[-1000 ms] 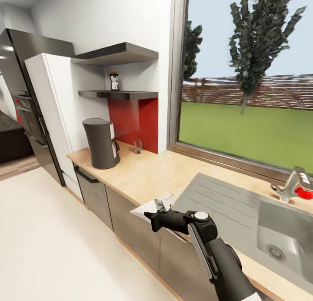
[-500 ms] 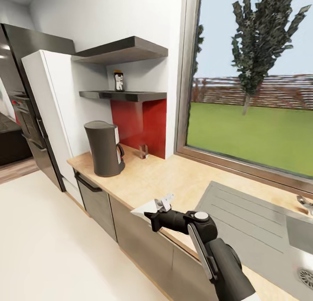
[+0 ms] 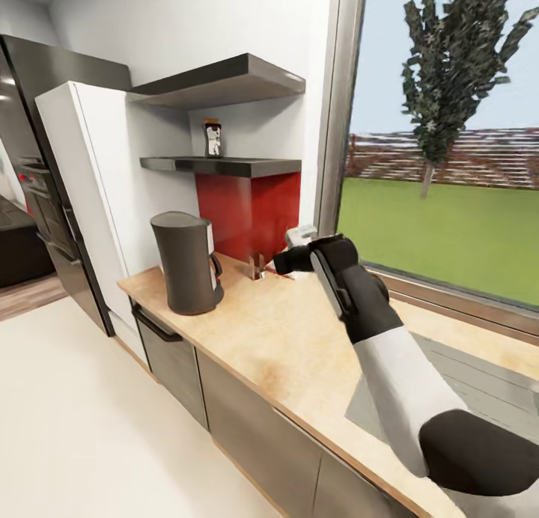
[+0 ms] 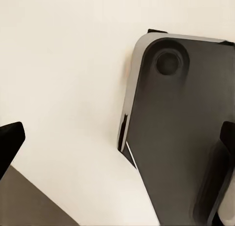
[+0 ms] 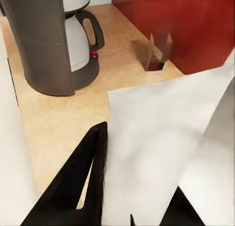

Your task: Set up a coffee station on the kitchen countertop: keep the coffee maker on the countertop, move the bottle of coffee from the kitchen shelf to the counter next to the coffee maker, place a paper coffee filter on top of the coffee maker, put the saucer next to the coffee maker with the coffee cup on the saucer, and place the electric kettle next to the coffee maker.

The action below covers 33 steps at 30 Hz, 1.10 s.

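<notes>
The dark-grey coffee maker (image 3: pixel 187 263) stands on the tan countertop (image 3: pixel 284 331) near its left end, also seen close in the right wrist view (image 5: pixel 44 40). My right gripper (image 3: pixel 284 260) is raised over the counter, just right of the machine and in front of the red backsplash. In the right wrist view this gripper (image 5: pixel 142 162) is shut on the white paper coffee filter (image 5: pixel 161 138). The bottle of coffee (image 3: pixel 213 138) stands on the lower black kitchen shelf (image 3: pixel 232 165) above the machine. My left gripper (image 4: pixel 117 143) is open over the floor with nothing between its fingers.
A small brown holder (image 3: pixel 257 267) sits against the red backsplash (image 3: pixel 247 207). A steel sink drainboard (image 3: pixel 486 387) lies at the counter's right. A white tall cabinet (image 3: pixel 82 189) and black oven unit (image 3: pixel 37 196) stand left of the counter. A large window (image 3: pixel 449 151) is behind.
The camera has shifted, bringing the coffee maker closer. My right arm has lifted the filter from the counter's front edge up and forward to beside the coffee maker.
</notes>
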Motion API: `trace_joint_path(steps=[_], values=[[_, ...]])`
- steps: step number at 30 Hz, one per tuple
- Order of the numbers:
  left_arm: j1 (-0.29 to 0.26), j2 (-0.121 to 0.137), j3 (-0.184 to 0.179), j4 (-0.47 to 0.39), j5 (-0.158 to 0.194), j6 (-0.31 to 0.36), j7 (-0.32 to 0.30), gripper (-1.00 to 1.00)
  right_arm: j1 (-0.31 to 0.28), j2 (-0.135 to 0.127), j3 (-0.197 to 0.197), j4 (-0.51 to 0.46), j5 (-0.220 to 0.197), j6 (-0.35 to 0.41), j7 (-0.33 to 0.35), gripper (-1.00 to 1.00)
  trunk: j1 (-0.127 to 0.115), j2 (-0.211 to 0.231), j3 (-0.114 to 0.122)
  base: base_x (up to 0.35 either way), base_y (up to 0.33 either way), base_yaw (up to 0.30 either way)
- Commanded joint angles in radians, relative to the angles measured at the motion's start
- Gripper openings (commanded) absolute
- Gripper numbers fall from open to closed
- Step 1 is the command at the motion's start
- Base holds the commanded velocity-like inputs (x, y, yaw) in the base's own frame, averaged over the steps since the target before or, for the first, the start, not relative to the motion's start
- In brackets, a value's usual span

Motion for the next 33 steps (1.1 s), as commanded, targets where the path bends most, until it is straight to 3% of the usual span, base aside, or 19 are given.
trace_joint_path(steps=[1, 5, 9, 12, 14, 17, 33], values=[[0.001, 0.000, 0.002, -0.001, 0.005, -0.001, 0.000, 1.00, -0.046, 0.000, 0.001, 0.053, 0.004, 0.004, -0.003, -1.00, 0.000, -0.001, -0.001, 0.007, 0.004, 0.000], [0.004, -0.002, -0.001, 0.002, 0.005, -0.001, 0.000, 1.00, -0.186, 0.000, 0.000, 0.186, 0.003, 0.006, -0.014, -1.00, 0.000, -0.001, -0.001, 0.003, 0.002, 0.000], [0.005, -0.002, -0.003, 0.006, 0.006, -0.001, 0.000, 1.00, -0.244, 0.000, 0.000, 0.224, -0.002, 0.006, -0.052, -1.00, 0.000, -0.001, -0.001, 0.000, 0.000, 0.000], [0.005, -0.001, -0.001, 0.007, 0.006, 0.000, 0.000, 1.00, -0.254, 0.000, 0.001, 0.226, -0.024, 0.005, -0.060, -1.00, 0.000, -0.001, -0.001, 0.041, 0.011, 0.000], [0.006, 0.001, 0.002, 0.007, 0.008, 0.000, 0.000, 1.00, -0.256, 0.000, 0.003, 0.226, -0.093, 0.005, -0.063, -1.00, 0.000, -0.001, -0.001, 0.176, 0.140, 0.000], [0.006, 0.001, 0.003, 0.007, 0.008, 0.000, 0.000, 1.00, -0.257, 0.000, 0.005, 0.226, -0.153, 0.005, -0.062, -1.00, 0.000, -0.001, -0.001, 0.229, 0.206, 0.000], [0.006, 0.000, 0.004, 0.007, 0.009, -0.001, 0.000, 1.00, -0.257, 0.000, 0.003, 0.205, -0.177, 0.004, -0.060, -1.00, 0.000, -0.001, -0.001, 0.289, 0.199, 0.000]])
